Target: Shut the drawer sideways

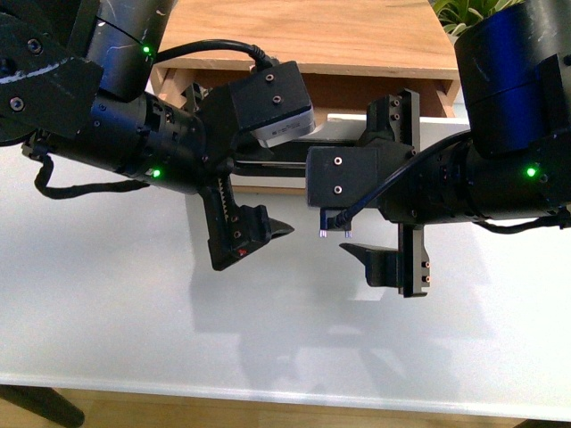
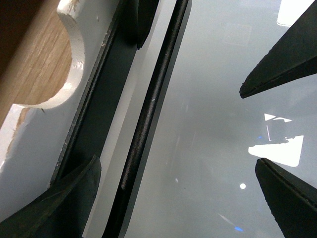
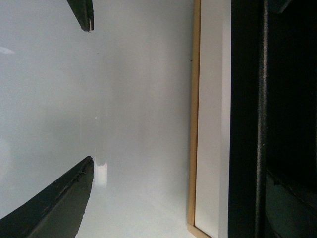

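The drawer (image 1: pixel 357 89) stands pulled out of the wooden cabinet, its white front mostly hidden behind both arms. In the left wrist view I see the white front with its semicircular notch (image 2: pixel 74 64) and the long black bar handle (image 2: pixel 148 114). My left gripper (image 1: pixel 234 160) is open and straddles the handle, one finger (image 2: pixel 64 203) by the front panel and the other (image 2: pixel 287 198) over the table. My right gripper (image 1: pixel 379 183) is open too, beside it along the same handle (image 3: pixel 260 124). The white front with its wood edge (image 3: pixel 208 124) lies between its fingers.
The drawer's cabinet (image 1: pixel 312 36) has a flat wooden top and stands at the back of a glossy white table (image 1: pixel 134 294). A green plant (image 1: pixel 464 13) shows at the back right. The table's front edge (image 1: pixel 268 388) runs along the bottom.
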Robot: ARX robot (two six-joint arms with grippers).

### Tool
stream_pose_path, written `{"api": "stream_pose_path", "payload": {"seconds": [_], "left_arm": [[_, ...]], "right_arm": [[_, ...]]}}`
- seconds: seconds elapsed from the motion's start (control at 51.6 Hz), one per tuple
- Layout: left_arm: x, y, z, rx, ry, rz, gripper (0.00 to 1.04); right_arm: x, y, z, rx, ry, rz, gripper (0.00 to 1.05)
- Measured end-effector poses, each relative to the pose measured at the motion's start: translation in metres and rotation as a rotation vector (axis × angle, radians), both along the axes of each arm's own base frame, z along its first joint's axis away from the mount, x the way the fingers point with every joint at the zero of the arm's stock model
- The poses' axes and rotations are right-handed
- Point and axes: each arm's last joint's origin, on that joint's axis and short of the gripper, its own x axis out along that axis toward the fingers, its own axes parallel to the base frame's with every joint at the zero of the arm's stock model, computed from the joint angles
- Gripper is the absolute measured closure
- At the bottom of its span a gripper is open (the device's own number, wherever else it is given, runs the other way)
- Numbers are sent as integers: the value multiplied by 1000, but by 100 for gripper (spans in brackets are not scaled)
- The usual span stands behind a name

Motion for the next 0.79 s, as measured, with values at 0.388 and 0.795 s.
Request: {"api": "stream_pose_path", "payload": {"seconds": [0.388, 0.795], "left_arm": [[24, -7, -4, 17, -12, 29, 9], [55, -13, -2, 25, -42, 71, 9]], "right_arm": [[23, 0, -2, -8, -38, -59, 9], [54, 6, -3, 17, -85, -113, 9]]}}
